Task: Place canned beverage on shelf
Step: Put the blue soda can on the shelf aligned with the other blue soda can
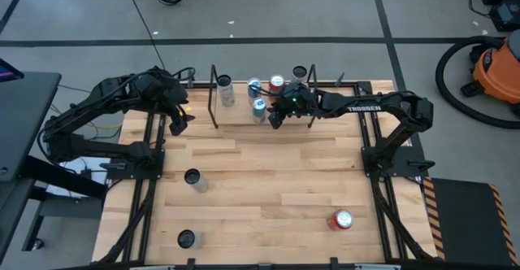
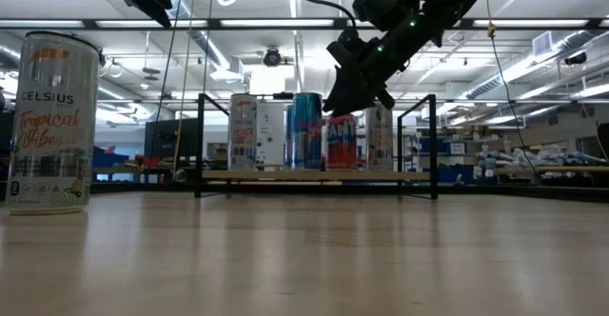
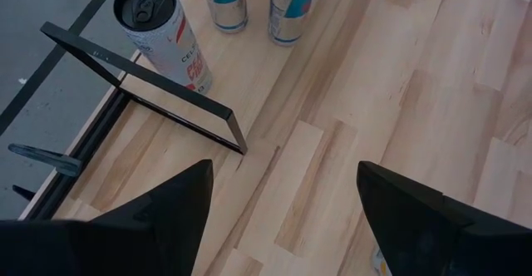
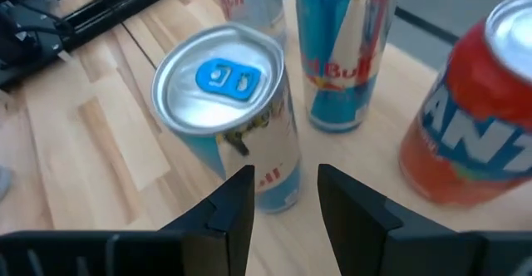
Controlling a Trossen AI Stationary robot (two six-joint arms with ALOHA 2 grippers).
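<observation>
**Right hand poised over a blue can at the shelf**

The blue can [image 4: 229, 118], silver-topped with a blue tab, stands upright on the shelf [image 1: 218, 99], just below and slightly to one side of the right hand [image 1: 276, 120]. The hand's fingers [image 4: 235, 205] are only narrowly parted and grip nothing; the can sits beyond their tips, not between them. That reads as a can just set down and let go, though the narrow gap leaves this a judgement. A second blue can [image 4: 345, 51] and a red can [image 4: 470, 126] stand close beyond the hand, so it has little room to either side. Farther along the shelf, a white can [image 1: 225, 89] stands alone near the end frame.

The left hand [image 1: 177, 122] waits off the shelf's far end, fingers [image 3: 179, 205] spread wide and empty, clear of the work.

On the open table [image 1: 268, 180], three cans remain: two upright dark-topped cans [image 1: 192, 178] [image 1: 187, 239] and a red one [image 1: 340, 219] standing upright.
</observation>
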